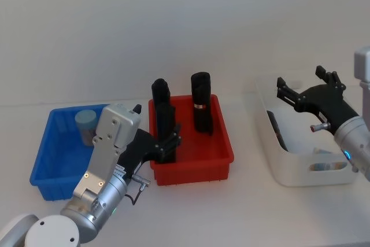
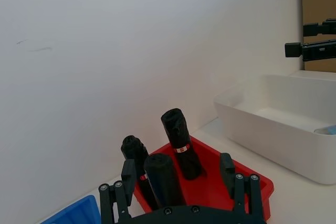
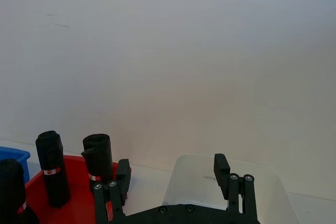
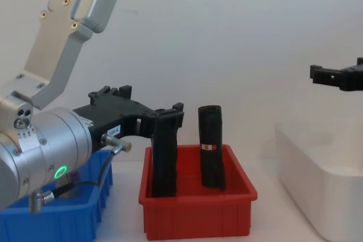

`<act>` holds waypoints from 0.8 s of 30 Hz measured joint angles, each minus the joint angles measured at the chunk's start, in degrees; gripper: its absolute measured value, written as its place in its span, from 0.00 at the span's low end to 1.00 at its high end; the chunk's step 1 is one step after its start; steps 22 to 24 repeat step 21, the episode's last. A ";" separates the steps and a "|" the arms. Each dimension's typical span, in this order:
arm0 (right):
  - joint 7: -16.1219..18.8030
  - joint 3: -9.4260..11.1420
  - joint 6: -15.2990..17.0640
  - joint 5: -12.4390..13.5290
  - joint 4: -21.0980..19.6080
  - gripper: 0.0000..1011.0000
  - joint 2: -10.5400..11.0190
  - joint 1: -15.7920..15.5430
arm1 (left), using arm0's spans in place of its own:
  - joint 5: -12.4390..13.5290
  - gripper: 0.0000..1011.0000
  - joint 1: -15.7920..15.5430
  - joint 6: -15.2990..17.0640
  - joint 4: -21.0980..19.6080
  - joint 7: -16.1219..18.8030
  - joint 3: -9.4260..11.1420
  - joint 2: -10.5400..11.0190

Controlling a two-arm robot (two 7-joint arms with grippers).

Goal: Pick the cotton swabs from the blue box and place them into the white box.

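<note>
Two grippers are up off the tabletop [image 1: 191,212], both empty with fingers spread. The left gripper [image 1: 169,143] hangs at the near left corner of the red bin [image 1: 222,160], just right of the blue box [image 1: 49,160], its fingers close to the nearest of the tall black rolls [image 1: 163,120]. The right gripper [image 1: 293,93] hovers above the white box [image 1: 289,172], over its far end.

As for progress, one jar of cotton swabs [image 1: 85,125] stands in the far part of the blue box, so at least that one is left to move. Inside the white box something pale with a bluish tint lies near the front wall, possibly a jar already delivered, though I cannot tell for certain; a dark object also rests along its left wall. The red bin holds three upright black rolls, which play no part in the job.

I judge the task partly done at best.
</note>
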 joint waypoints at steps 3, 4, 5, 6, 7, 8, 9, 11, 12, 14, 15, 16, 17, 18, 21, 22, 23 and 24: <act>0.02 0.00 -0.02 0.00 0.02 0.99 0.00 0.00 | 0.00 0.99 0.00 0.00 0.00 0.00 0.00 0.00; 0.02 0.00 -0.03 -0.01 0.02 0.99 0.00 0.00 | 0.00 0.99 0.00 0.00 0.00 0.00 0.00 0.00; 0.03 0.00 -0.04 0.00 0.03 0.99 0.00 0.00 | 0.00 0.99 0.00 0.00 0.00 0.00 0.00 0.00; 0.04 0.00 -0.04 0.00 0.04 0.99 0.00 0.00 | 0.00 0.99 0.00 0.00 0.00 0.00 0.00 0.00; 0.05 0.00 -0.05 0.00 0.05 0.99 0.00 0.00 | 0.00 0.99 0.00 0.00 0.00 0.00 0.00 0.00; 0.05 0.00 -0.06 0.00 0.05 0.99 0.00 0.00 | 0.00 0.99 0.00 0.00 0.00 0.00 0.00 0.00; 0.06 0.00 -0.06 0.00 0.06 0.99 0.00 0.00 | 0.00 0.99 0.00 0.00 0.00 0.00 0.00 0.00; 0.06 0.00 -0.07 0.00 0.07 0.99 0.00 0.00 | 0.00 0.99 0.00 0.00 0.00 0.00 0.00 0.00; 0.06 0.00 -0.08 0.00 0.07 0.99 0.00 0.00 | 0.00 0.99 0.00 0.00 0.00 0.00 0.00 0.00; 0.06 0.00 -0.09 0.00 0.07 0.99 0.00 0.00 | 0.00 0.99 0.00 0.00 0.00 0.00 0.00 0.00; 0.06 0.00 -0.08 0.00 0.07 0.99 0.00 0.00 | 0.00 0.99 0.00 0.00 0.00 0.00 0.00 0.00; 0.06 0.00 -0.09 0.00 0.07 0.99 0.00 0.00 | 0.00 0.99 0.00 0.00 0.00 0.00 0.00 0.00; 0.06 -0.01 -0.09 0.00 0.07 0.99 0.00 0.00 | 0.00 0.99 0.00 0.00 0.00 0.00 0.00 0.00; 0.06 -0.01 -0.09 0.00 0.07 0.99 0.00 0.00 | 0.00 0.99 0.00 0.00 0.00 0.00 0.00 0.00; 0.06 0.00 -0.09 0.00 0.07 0.99 0.00 0.00 | 0.00 0.99 0.00 0.00 0.00 0.00 0.00 0.00; 0.06 0.00 -0.09 0.00 0.07 0.99 0.00 0.00 | 0.00 0.99 0.00 0.00 0.00 0.00 0.00 0.00; 0.06 0.00 -0.09 0.00 0.07 0.99 0.00 0.00 | 0.00 0.99 0.00 0.00 0.00 0.00 0.00 0.00; 0.06 0.00 -0.09 0.00 0.07 0.99 0.00 0.00 | 0.00 0.99 0.00 0.00 0.00 0.00 0.00 0.00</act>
